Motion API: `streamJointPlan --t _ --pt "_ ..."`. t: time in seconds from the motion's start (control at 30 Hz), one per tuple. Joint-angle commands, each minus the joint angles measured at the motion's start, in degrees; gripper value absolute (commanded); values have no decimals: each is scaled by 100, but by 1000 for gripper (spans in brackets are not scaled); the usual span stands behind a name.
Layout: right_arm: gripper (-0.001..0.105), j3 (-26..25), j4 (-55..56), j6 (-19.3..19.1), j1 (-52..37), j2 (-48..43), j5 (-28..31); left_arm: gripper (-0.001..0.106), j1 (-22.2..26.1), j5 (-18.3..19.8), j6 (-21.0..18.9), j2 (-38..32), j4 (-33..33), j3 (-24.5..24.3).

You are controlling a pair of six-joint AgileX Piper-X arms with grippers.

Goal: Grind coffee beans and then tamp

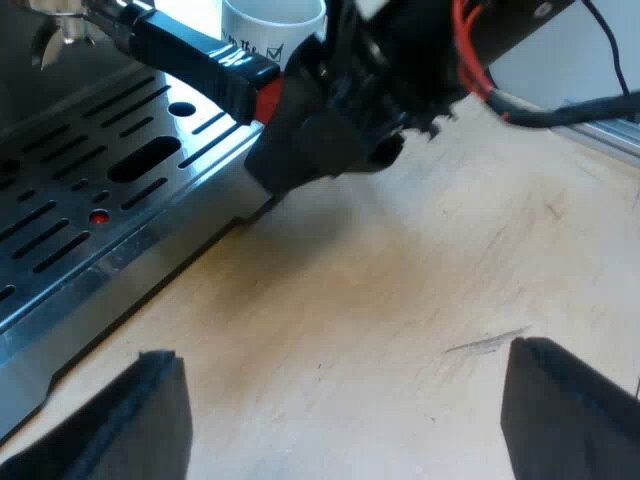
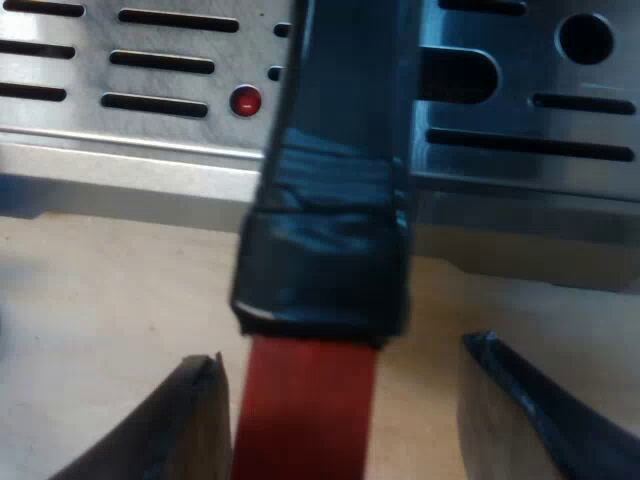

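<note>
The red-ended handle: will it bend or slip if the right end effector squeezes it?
Probably stiff: the handle looks thick and straight over the drip tray. The red end looks smooth, so it may slip more than the wrinkled dark wrap. The open right end effector straddles it, so a squeeze should hardly push it aside.
</note>
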Motion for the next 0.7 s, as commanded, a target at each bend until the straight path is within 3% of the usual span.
streamJointPlan --t 0.03,0.7 --pt "52 -29 -199 -9 -32 47 -34 66 -17 71 -13 -16 -26 -10" --pt "52 -29 -396 -9 -32 170 -12 66 -17 71 -13 -16 -26 -10"
